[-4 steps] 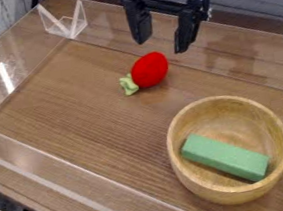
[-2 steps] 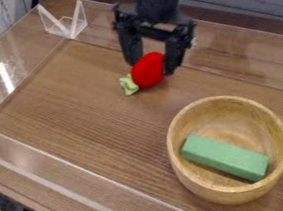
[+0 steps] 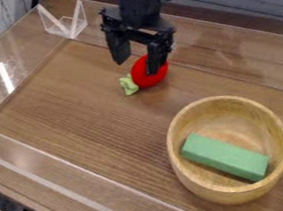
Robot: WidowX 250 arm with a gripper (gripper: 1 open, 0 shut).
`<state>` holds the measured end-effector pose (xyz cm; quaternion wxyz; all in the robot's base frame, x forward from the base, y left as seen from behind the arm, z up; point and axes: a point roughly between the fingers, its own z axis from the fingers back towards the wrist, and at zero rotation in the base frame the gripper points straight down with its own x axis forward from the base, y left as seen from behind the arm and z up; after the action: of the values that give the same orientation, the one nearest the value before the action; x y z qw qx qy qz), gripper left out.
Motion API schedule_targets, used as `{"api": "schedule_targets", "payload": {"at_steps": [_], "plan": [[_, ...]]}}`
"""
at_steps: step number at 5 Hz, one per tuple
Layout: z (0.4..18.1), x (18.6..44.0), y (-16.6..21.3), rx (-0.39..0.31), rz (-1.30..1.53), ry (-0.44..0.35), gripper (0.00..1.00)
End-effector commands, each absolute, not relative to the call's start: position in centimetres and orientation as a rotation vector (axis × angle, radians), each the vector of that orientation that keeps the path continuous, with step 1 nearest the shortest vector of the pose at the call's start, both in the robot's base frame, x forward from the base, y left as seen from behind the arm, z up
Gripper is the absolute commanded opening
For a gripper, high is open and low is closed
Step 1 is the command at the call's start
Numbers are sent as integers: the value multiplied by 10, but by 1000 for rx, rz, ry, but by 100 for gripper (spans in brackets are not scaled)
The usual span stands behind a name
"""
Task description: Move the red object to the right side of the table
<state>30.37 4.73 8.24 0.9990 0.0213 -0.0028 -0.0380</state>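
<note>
The red object (image 3: 151, 73), a small rounded red toy fruit with a green leafy stem (image 3: 127, 86) at its left end, lies on the brown wood-grain table (image 3: 79, 117) a little behind the middle. My black gripper (image 3: 142, 57) points straight down right over it, open, one finger on either side of the fruit's top. The fingers partly hide the fruit's upper half. I cannot tell whether they touch it.
A round light wooden bowl (image 3: 196, 175) sits at the front right with a green rectangular block (image 3: 225, 157) inside. Low clear acrylic walls (image 3: 15, 57) border the table. A clear folded stand (image 3: 63, 21) is at the back left.
The gripper has moved left and down, from behind and right of the fruit to directly over it, its fingers now straddling the fruit. The fruit has not moved.
</note>
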Motion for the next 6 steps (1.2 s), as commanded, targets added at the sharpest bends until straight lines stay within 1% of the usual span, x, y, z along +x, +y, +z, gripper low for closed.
{"api": "schedule_targets", "payload": {"at_steps": [1, 2, 4, 6], "plan": [[86, 314, 55, 64, -101, -76, 100], [80, 321, 58, 82, -113, -108, 100], [69, 332, 69, 114, -111, -148, 100], [65, 339, 73, 133, -103, -186, 100]]}}
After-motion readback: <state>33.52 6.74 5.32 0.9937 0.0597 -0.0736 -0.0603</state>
